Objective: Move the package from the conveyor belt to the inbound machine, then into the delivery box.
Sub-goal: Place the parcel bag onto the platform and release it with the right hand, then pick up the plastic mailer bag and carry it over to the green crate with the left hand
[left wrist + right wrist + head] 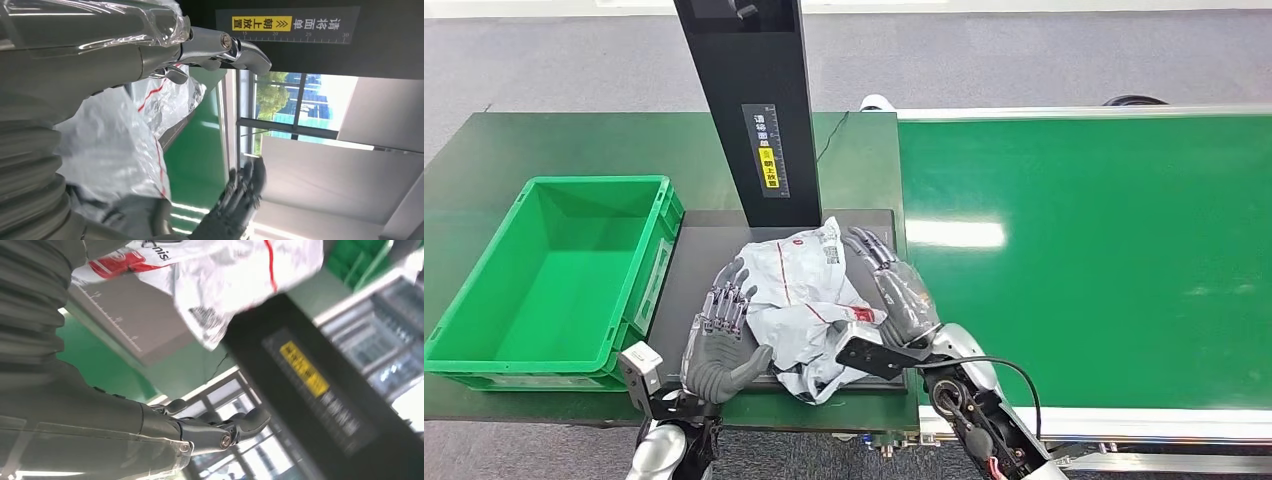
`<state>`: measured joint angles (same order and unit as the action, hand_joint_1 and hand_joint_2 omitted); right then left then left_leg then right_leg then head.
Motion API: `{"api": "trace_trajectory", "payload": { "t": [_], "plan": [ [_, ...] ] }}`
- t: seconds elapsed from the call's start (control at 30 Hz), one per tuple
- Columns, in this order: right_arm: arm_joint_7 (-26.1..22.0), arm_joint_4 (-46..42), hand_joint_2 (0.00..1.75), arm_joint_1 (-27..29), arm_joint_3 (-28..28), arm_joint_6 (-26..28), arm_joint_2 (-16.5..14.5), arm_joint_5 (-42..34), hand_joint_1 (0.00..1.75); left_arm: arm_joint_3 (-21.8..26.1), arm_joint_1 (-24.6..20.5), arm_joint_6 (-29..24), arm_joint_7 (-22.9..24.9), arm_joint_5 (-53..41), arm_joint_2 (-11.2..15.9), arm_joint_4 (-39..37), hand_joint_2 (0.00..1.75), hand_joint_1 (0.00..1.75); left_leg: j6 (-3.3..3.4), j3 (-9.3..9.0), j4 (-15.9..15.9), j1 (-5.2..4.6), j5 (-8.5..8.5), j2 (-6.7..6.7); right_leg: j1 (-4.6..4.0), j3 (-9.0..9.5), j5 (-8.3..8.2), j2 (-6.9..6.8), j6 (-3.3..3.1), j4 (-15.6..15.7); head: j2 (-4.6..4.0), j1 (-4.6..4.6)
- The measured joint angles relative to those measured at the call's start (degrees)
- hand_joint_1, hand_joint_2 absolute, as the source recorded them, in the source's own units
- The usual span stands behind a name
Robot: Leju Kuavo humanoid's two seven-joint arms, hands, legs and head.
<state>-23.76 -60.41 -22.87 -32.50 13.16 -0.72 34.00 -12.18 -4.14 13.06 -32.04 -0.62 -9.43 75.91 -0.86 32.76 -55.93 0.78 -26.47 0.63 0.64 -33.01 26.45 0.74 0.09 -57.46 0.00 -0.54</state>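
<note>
Left hand first: we have it lying at the near-left flank of the package, fingers stretched forward and slightly apart, thumb hooked toward the bag's lower edge, closing on nothing. Whether the fingers press the film or just rest beside it, we cannot tell. Well off to this hand's left stands the green delivery box on the counter, and we judge that the hand sits on this side so it can later steer the bag that way. Between our two hands the crumpled white bag lies on the dark platform of the inbound machine, just in front of its black post, so we judge the first leg of the task done and the box leg not yet done. Our right hand flanks the right side, fingers spread and extended, the palm edge against the bag; together the pair bracket it, probably to square it or gather it for a two-handed lift. Right of that hand runs the green conveyor belt. We read the bag's long axis as running diagonally, from the near corner by our wrists up to the corner by the post, printed face up.
</note>
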Motion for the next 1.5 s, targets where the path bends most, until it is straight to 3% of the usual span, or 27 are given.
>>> {"api": "trace_trajectory", "payload": {
  "t": [0.23, 0.5, 0.67, 0.9, 1.0, 1.17, 1.43, 1.47, 1.5],
  "plan": [
    [-3.11, -6.01, 1.75, 6.15, 9.72, -0.66, -1.02, -15.69, 0.0, -0.48, -0.1, -4.58, -0.72, -6.48, 0.44, 0.09, 1.75, 0.0, 0.01, 0.03, 0.0, 0.0, -0.01, 0.0, 0.0, -0.01, 0.0, -0.01, 0.0, 0.0, 0.0, 0.01],
    [-3.75, -9.89, 1.75, 8.95, 14.94, -1.34, -1.67, -18.11, 0.0, -1.41, -0.21, -6.47, -1.01, -8.8, 1.08, 0.17, 1.75, 0.0, 0.01, 0.02, 0.0, 0.0, -0.01, 0.0, 0.0, -0.01, 0.0, 0.0, 0.0, 0.0, 0.0, 0.0],
    [-4.0, -12.32, 1.75, 10.7, 17.64, -4.27, -2.17, -22.67, 0.0, -2.08, -1.03, -12.41, 0.17, -16.57, 1.52, 0.17, 1.75, 0.0, 0.01, 0.02, 0.0, 0.0, -0.01, 0.01, 0.0, -0.02, 0.0, -0.01, 0.0, 0.0, 0.0, 0.0],
    [-3.9, -13.31, 1.75, 12.32, 20.15, -8.55, -2.46, -23.26, 0.0, -7.42, -5.12, -20.1, 11.71, -40.6, 1.99, -1.39, 1.75, 0.0, 0.01, 0.03, 0.0, -0.01, -0.01, 0.0, 0.02, -0.01, 0.0, -0.01, 0.0, 0.01, 0.0, 0.01],
    [-3.97, -13.31, 1.75, 12.58, 20.59, -8.79, -2.74, -23.24, 0.0, -9.79, -6.42, -20.59, 13.53, -43.83, 1.99, -2.57, 1.75, 0.0, 0.01, 0.02, 0.0, -0.01, -0.01, -0.02, 0.02, -0.03, -0.01, 0.01, 0.0, 0.01, 0.0, 0.0],
    [-3.82, -13.04, 1.75, 12.64, 20.87, -9.79, -3.41, -22.52, 0.0, -12.52, -9.1, -18.96, 18.18, -48.8, 1.82, -5.04, 1.75, 0.0, 0.01, 0.03, 0.0, -0.01, -0.01, 0.0, 0.02, -0.05, 0.0, 0.0, 0.0, 0.01, 0.0, -0.01],
    [-3.32, -12.0, 1.75, 12.67, 21.18, -10.65, -4.86, -21.03, 0.0, -16.05, -18.16, -13.36, 25.91, -53.71, 0.05, -16.19, 1.75, 0.0, 0.01, 0.02, -0.02, -0.02, 0.0, 0.0, 0.03, -0.01, -0.03, 0.0, 0.02, 0.01, 0.0, 0.0],
    [-3.28, -11.94, 1.75, 12.73, 21.28, -10.65, -4.9, -21.0, 0.0, -16.27, -18.87, -12.9, 26.03, -53.89, -0.09, -17.65, 1.75, 0.05, 0.01, 0.02, -0.02, -0.02, 0.0, 0.0, 0.03, -0.01, -0.03, 0.0, 0.02, 0.01, 0.0, 0.01],
    [-3.19, -11.91, 1.75, 12.79, 21.4, -10.65, -4.92, -20.99, 0.0, -16.49, -19.49, -12.45, 26.14, -54.15, -0.24, -19.18, 1.75, 0.42, 0.01, 0.02, -0.02, -0.02, 0.0, 0.0, 0.03, -0.01, -0.03, -0.01, 0.02, 0.01, 0.0, 0.0]
  ]
}}
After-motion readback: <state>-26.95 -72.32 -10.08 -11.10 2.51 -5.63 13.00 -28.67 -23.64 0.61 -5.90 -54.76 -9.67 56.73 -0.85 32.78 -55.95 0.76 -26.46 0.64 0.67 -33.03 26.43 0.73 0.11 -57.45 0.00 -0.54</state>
